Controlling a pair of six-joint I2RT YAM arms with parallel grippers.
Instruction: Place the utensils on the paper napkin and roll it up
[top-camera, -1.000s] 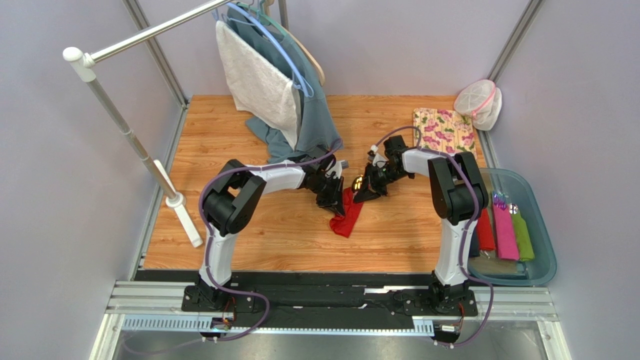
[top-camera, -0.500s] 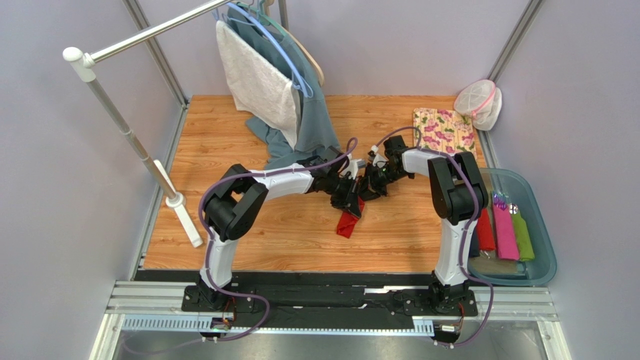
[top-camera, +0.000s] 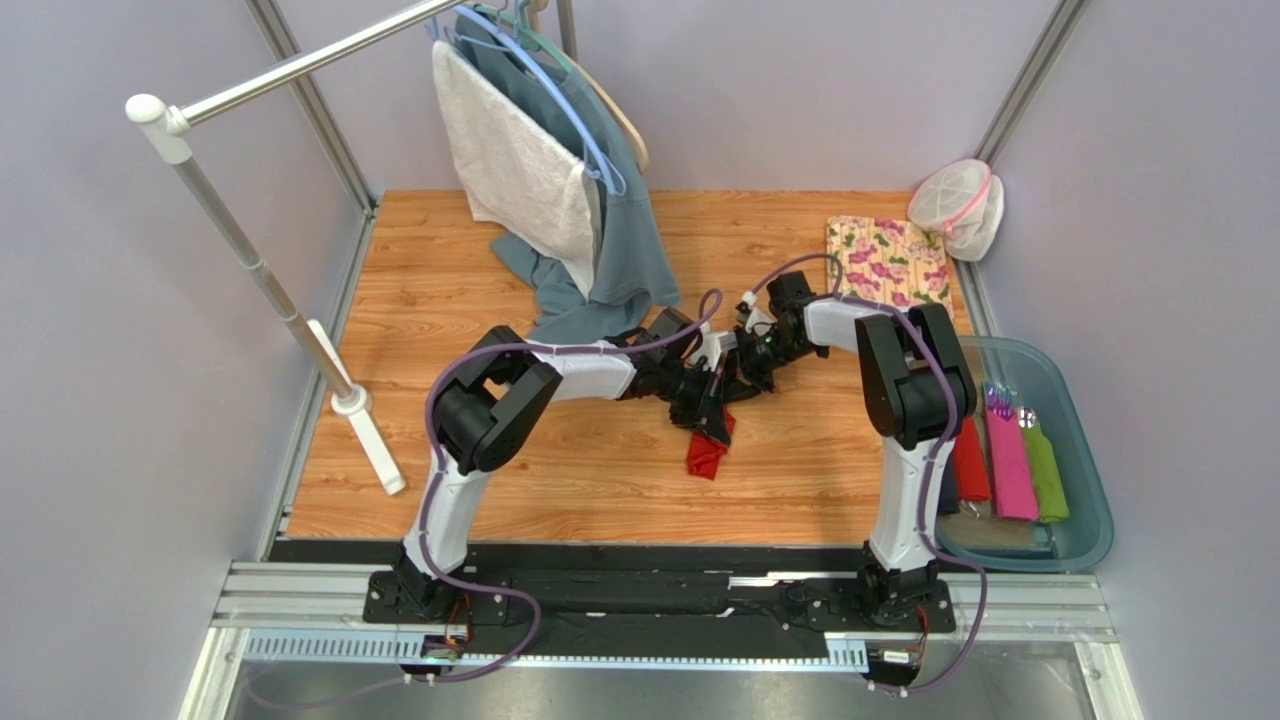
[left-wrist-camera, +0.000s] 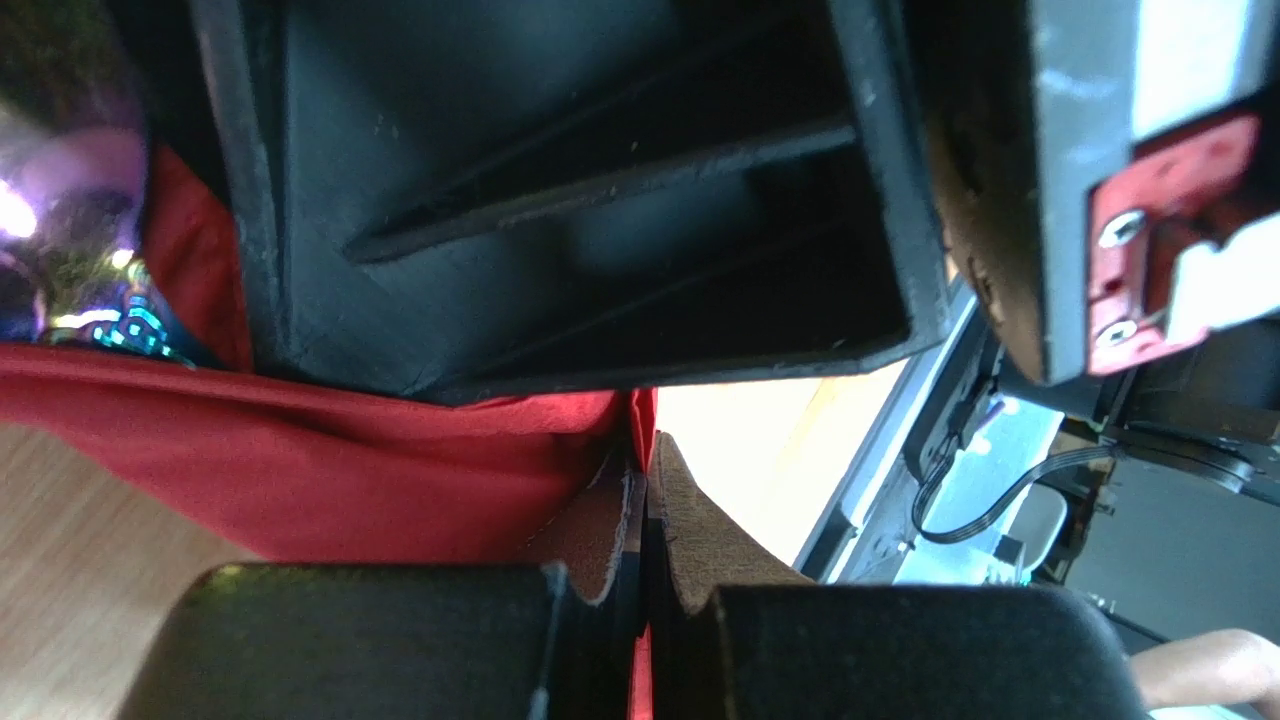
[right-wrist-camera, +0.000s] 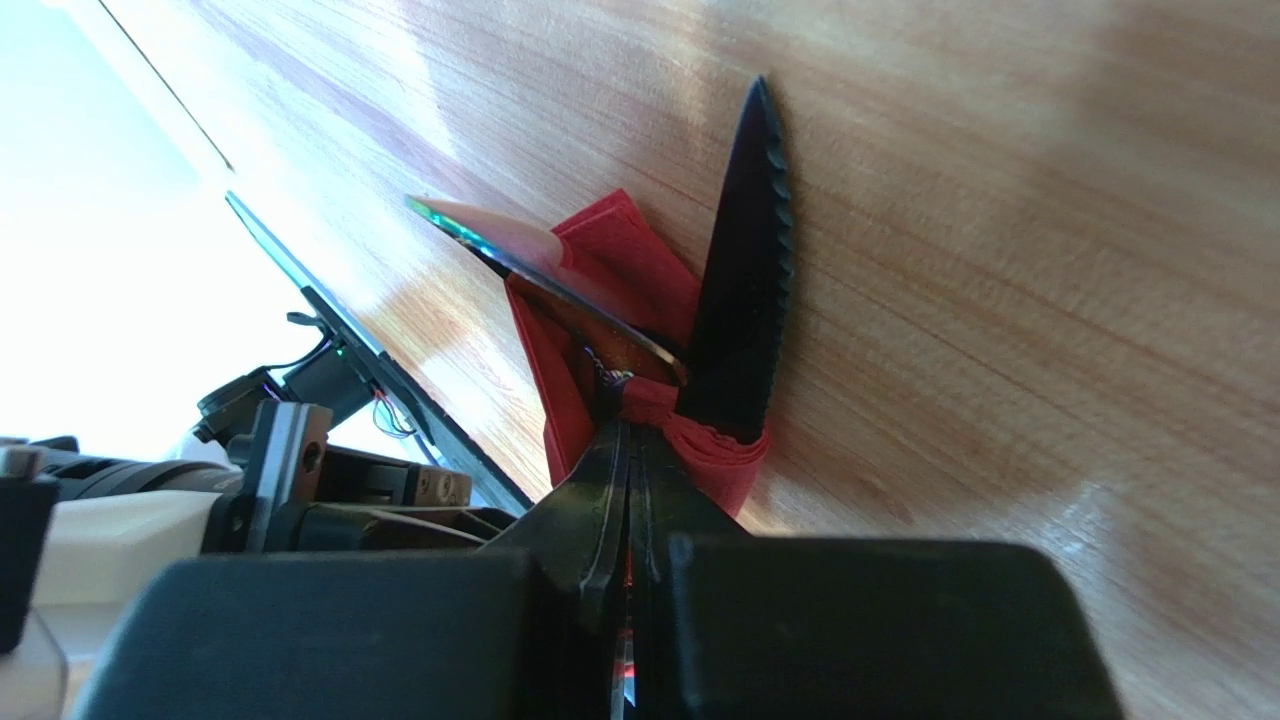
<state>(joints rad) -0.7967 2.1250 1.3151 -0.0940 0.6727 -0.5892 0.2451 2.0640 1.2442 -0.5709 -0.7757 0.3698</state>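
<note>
Checking grips, we find the left gripper (left-wrist-camera: 646, 510) pinched shut on the paper napkin (top-camera: 703, 455); the right gripper (right-wrist-camera: 631, 450) clamps its far end, serrated knife (right-wrist-camera: 739, 323) and spoon (right-wrist-camera: 556, 285) protruding.

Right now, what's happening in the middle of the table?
Both arms meet at the red napkin, which is bunched into a narrow bundle. The left arm has its jaws shut on one part of it. The right arm pinches the end where a black knife and a shiny utensil stick out. The roll looks loose, not finished.
</note>
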